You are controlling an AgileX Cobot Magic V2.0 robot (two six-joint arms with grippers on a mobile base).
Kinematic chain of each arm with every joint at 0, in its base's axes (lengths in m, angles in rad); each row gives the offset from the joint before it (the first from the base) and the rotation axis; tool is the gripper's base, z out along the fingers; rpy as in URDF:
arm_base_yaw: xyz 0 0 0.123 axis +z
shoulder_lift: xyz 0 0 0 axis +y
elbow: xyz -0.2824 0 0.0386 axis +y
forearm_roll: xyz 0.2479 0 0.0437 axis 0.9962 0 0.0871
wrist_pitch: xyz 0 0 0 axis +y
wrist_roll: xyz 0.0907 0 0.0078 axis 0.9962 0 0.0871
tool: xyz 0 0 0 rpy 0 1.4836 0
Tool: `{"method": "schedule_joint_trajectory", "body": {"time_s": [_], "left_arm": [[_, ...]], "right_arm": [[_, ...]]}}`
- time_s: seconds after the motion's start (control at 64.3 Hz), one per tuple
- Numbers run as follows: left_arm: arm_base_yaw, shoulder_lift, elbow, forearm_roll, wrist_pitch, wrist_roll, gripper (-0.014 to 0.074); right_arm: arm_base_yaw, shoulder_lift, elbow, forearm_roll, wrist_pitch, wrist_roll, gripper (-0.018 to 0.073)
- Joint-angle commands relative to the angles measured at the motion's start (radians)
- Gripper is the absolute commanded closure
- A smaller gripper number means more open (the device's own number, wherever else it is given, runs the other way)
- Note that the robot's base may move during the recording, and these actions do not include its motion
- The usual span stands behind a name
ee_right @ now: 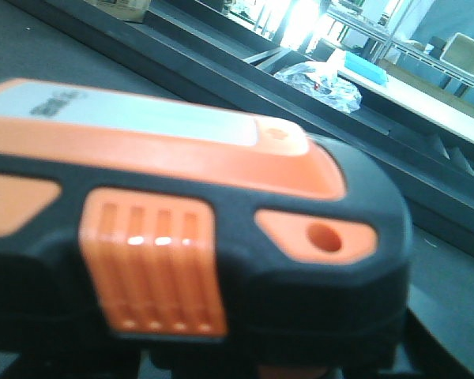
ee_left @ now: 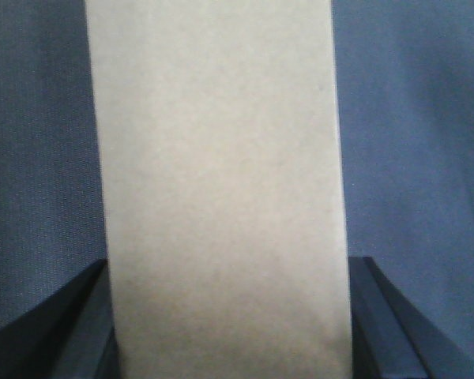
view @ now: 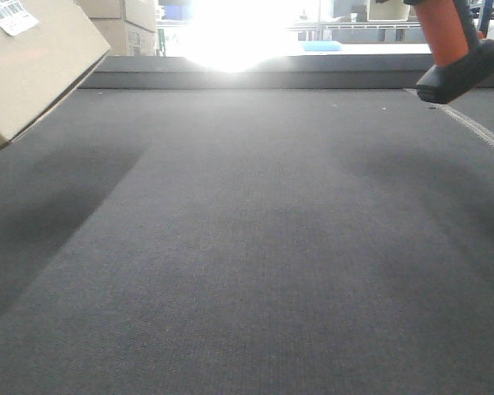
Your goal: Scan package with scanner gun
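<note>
**One package up on the left, one scanner gun up on the right**

There is one package [view: 33,70], tilted and clear of the grey table [view: 247,247] at the upper left of the front view. It bears one white barcode label [view: 11,15], and its left part is cut off by the picture's edge. The left gripper [ee_left: 227,328] has its jaws closed on the package, one dark finger [ee_left: 67,328] against each side.

One scanner gun [view: 454,51] hangs at the upper right, well apart from the package. Only its orange handle and black base show, and its head is cut off.

The right wrist view is filled by the blurred black and orange scanner body. The right gripper's jaws are closed on the scanner gun.

Behind the table are stacked cardboard boxes [view: 128,25], a blue object [view: 323,46] and strong glare.
</note>
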Motion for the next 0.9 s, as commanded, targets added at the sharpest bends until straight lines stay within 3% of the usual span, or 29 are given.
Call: {"method": "schedule_joint_trajectory", "body": {"time_s": [0.0, 0.482, 0.887], "left_arm": [[-0.006, -0.014, -0.002, -0.021, -0.007, -0.007, 0.0707], [-0.006, -0.014, -0.002, 0.05, -0.007, -0.007, 0.0707], [-0.006, -0.014, -0.002, 0.053, -0.007, -0.007, 0.0707]], "right_arm": [[0.009, -0.009, -0.016, 0.003, -0.07, 0.019, 0.0713], [0.009, -0.009, -0.063, 0.033, -0.082, 0.04, 0.0713], [0.009, -0.009, -0.063, -0.023, -0.111, 0.012, 0.0713]]}}
